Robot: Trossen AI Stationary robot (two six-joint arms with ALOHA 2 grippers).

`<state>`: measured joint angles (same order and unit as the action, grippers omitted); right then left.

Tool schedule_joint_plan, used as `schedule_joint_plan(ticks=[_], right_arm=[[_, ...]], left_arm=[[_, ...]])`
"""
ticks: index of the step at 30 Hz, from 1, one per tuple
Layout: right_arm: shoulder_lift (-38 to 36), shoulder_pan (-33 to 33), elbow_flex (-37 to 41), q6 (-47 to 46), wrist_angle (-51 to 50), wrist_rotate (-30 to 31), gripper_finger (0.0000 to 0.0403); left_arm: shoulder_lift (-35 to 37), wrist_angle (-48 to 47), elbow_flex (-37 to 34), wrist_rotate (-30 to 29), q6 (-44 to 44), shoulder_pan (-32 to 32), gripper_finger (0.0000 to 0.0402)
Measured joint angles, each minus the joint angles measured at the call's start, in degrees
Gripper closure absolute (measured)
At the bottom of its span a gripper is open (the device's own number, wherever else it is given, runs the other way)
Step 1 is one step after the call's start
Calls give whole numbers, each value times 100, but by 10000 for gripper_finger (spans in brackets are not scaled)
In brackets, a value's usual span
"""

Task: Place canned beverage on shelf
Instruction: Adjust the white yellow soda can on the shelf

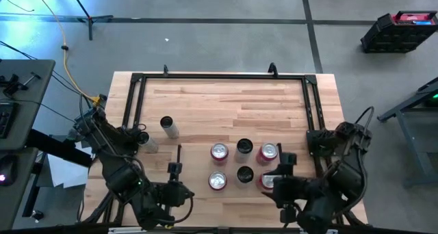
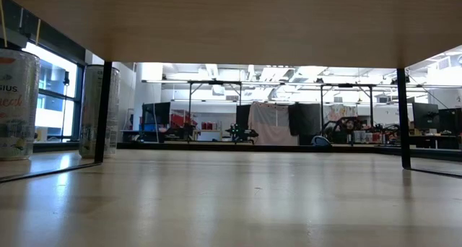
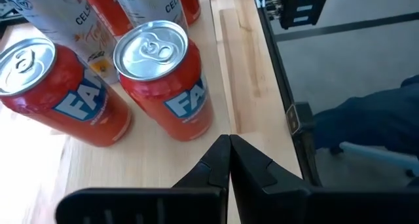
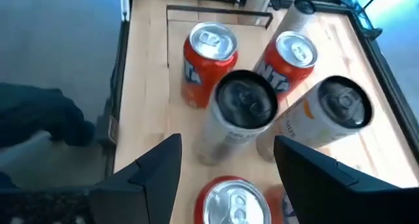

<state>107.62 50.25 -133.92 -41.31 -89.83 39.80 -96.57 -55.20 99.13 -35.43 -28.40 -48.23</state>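
Left arm folded at the near-left corner of the table, wrist pointing right; left end effector [image 1: 179,167] low near the front edge, fingers [image 3: 219,160] pressed together, nothing between them. Right arm bent at the near-right corner, wrist angled inward; right end effector [image 1: 284,164] has fingers [image 4: 163,160] spread apart, empty.

Two dark jointed arms, black cables looping; matte black wedge-shaped tool fingers [image 4: 157,168].
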Motion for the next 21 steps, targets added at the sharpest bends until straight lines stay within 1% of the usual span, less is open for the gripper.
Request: schedule_joint_plan(ticks=[3, 5, 8, 11, 15, 21], right_arm=[[-5, -26, 223, -25, 98, -86, 174], [-12, -109, 434, -244, -36, -129, 174], [-11, -291, 794, -285, -24, -488, 174], [-27, -479, 1022, -236, -5, -594, 174], [-25, -676, 1110, -107, 54, -849, 174], [-25, -743, 1108, 423, 438, -885, 174]], left_arm=[[0, 78, 0, -2, -4, 0, 401], [0, 156, 0, 3, -4, 0, 401], [0, 272, 1, 29, -4, 0, 401], [0, 267, 2, 40, -4, 0, 401], [0, 265, 2, 42, -40, 0, 401], [0, 254, 1, 47, -44, 0, 401]])
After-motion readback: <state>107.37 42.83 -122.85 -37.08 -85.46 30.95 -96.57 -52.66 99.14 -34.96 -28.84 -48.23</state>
